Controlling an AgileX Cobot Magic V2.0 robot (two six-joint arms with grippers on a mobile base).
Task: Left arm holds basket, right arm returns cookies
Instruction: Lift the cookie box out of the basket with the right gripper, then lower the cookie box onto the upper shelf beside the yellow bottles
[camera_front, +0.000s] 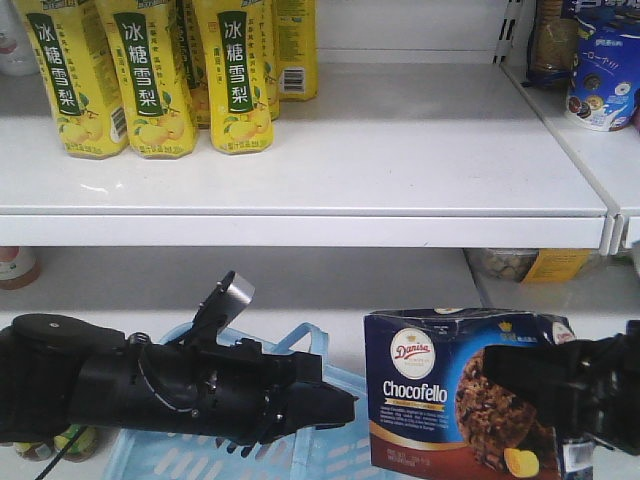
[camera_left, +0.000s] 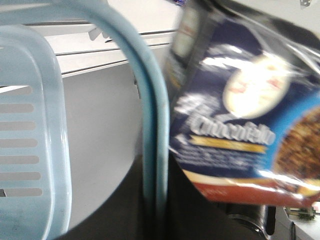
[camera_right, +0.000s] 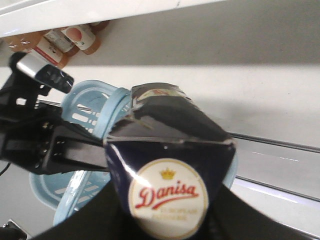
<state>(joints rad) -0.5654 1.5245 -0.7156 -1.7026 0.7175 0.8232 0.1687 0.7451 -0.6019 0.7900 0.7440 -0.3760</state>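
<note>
The light blue basket (camera_front: 200, 455) sits low at the front, its pale loop handle (camera_front: 305, 340) raised. My left arm (camera_front: 150, 390) reaches in from the left. The left gripper (camera_front: 335, 408) is shut on the handle (camera_left: 155, 150), which runs between the dark jaws in the left wrist view, where the gripper (camera_left: 157, 200) sits low. My right gripper (camera_front: 530, 385) is shut on the navy Chocofello cookies carton (camera_front: 440, 400), held upright just right of the basket. The right wrist view shows the carton (camera_right: 170, 150) in the right gripper (camera_right: 170, 220), with the basket (camera_right: 85, 110) behind it.
A white shelf (camera_front: 400, 170) above holds several yellow pear-drink bottles (camera_front: 150, 80) at left. A blue-and-white round cookie package (camera_front: 605, 80) is at far right. The lower shelf has a bottle (camera_front: 15, 265) at left and a yellow pack (camera_front: 550, 265) at right.
</note>
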